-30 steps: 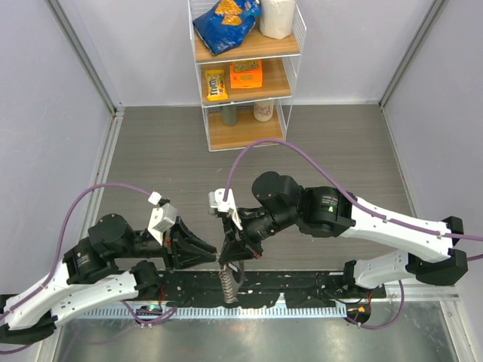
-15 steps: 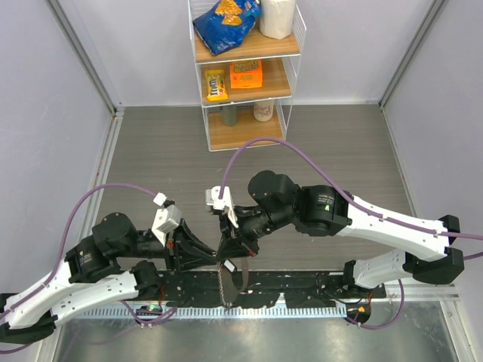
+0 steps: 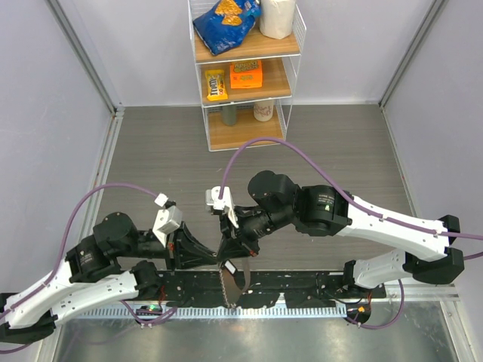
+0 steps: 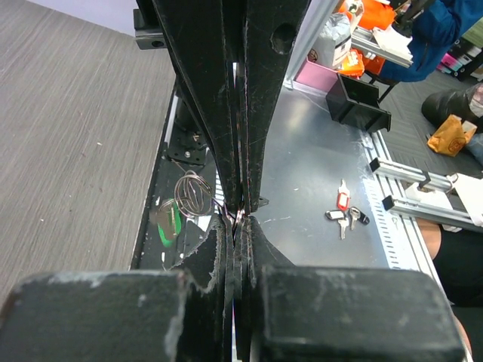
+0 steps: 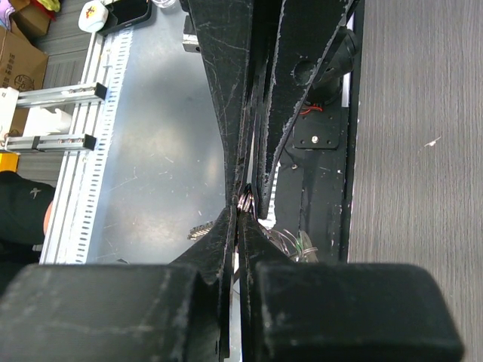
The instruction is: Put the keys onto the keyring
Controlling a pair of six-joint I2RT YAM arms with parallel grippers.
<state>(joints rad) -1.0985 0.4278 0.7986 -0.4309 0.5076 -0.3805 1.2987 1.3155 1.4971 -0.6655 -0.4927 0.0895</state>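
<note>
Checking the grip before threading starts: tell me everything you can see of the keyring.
The keyring is a thin silvery wire, metal by its look, coiled in a few overlapping loops. It hangs over the black base rail. The left gripper and right gripper, both shut, meet tip to tip and pinch its wire. A green key head shows beside the loops; whether it is threaded on is unclear.

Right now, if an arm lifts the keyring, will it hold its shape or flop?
Probably floppy: the keyring is thin wire in loose overlapping loops, so it should sag rather than keep shape. Likely light: the left gripper and right gripper, both shut tip to tip, seem to carry it by a fingertip pinch. Smooth wire may slip.
</note>
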